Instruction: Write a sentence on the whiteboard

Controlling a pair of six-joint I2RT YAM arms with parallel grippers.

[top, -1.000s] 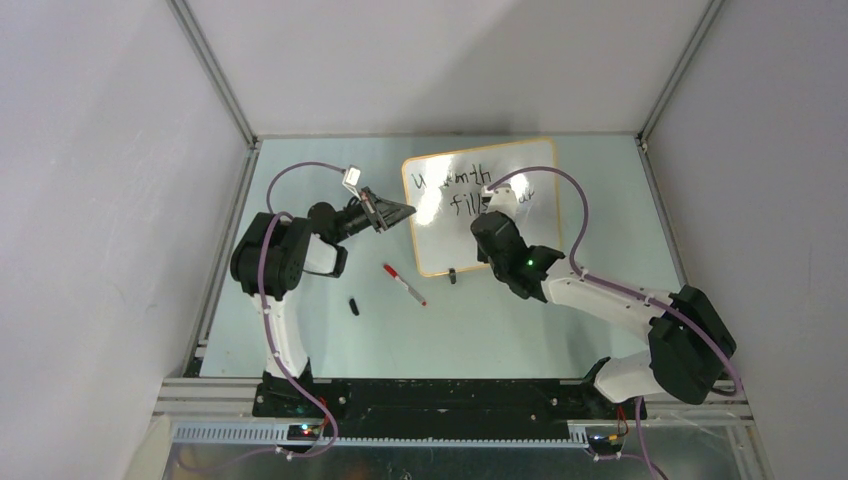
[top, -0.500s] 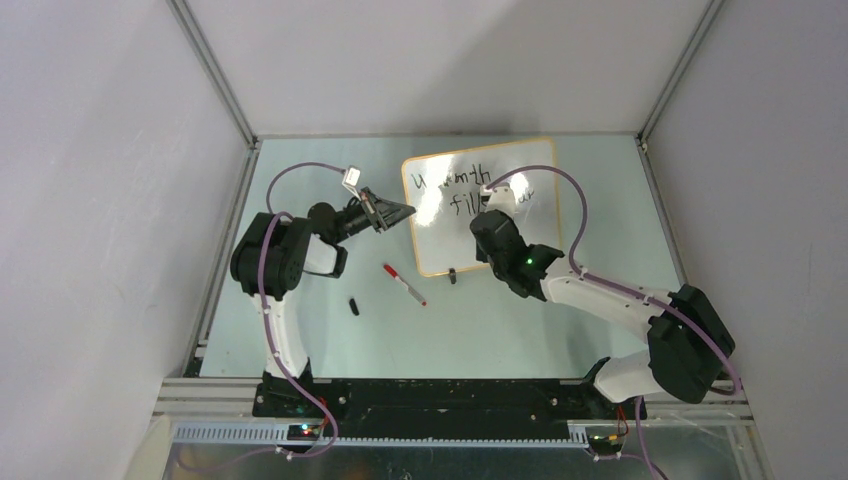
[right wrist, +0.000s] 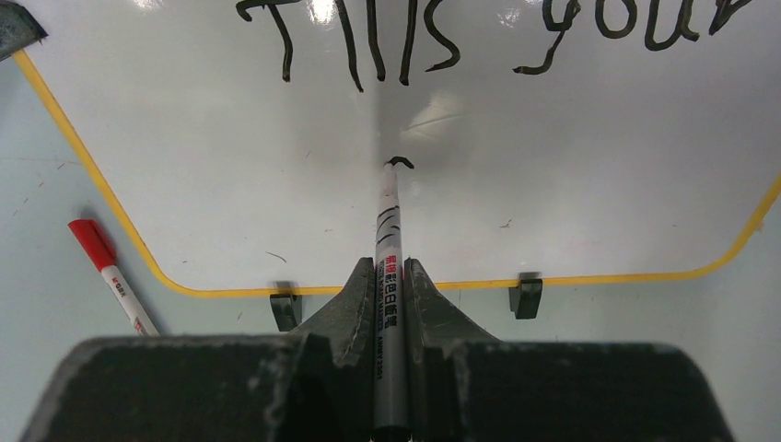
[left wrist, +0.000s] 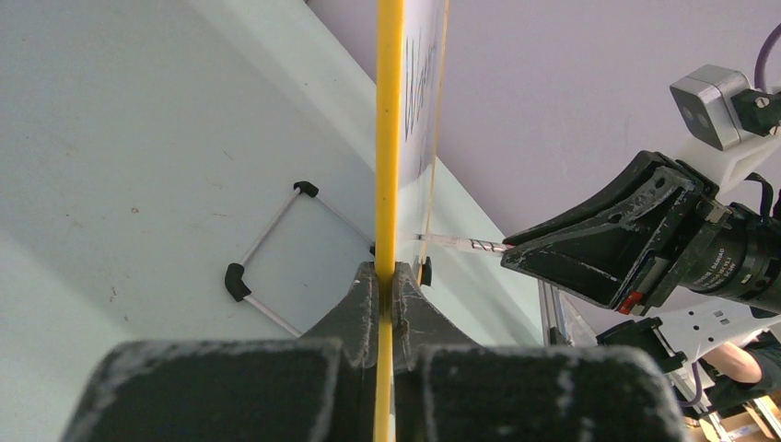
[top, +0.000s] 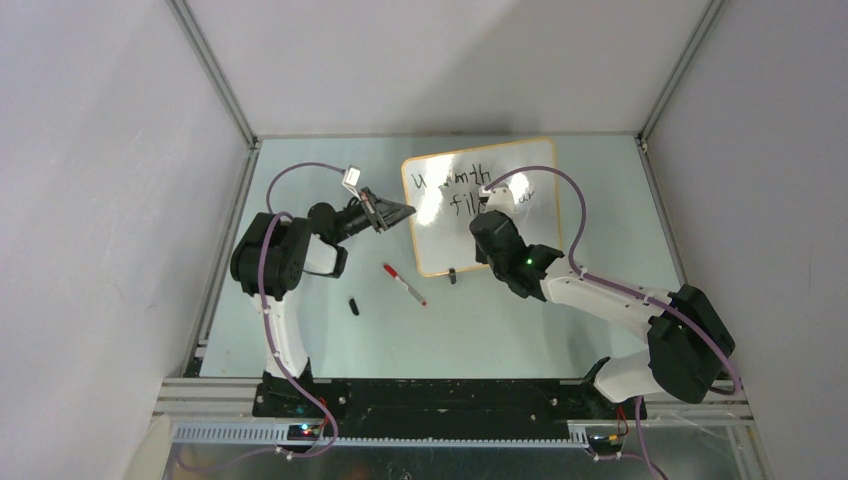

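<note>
Left fingers [left wrist: 405,290] clamped on the yellow edge of the whiteboard [right wrist: 589,175], seen edge-on from my left wrist. Right fingers [right wrist: 416,287] closed around the black marker [right wrist: 390,235]; its tip touches the board at a small fresh stroke below "fills". Sentence [right wrist: 368,41] so far reads "fills your" on the second line; the top line is washed out by glare. Board sits at the far middle of the worktop [top: 300,180] on its clip feet [right wrist: 526,296]. Red-capped marker [right wrist: 103,265] lies just beside its near left corner.
</note>
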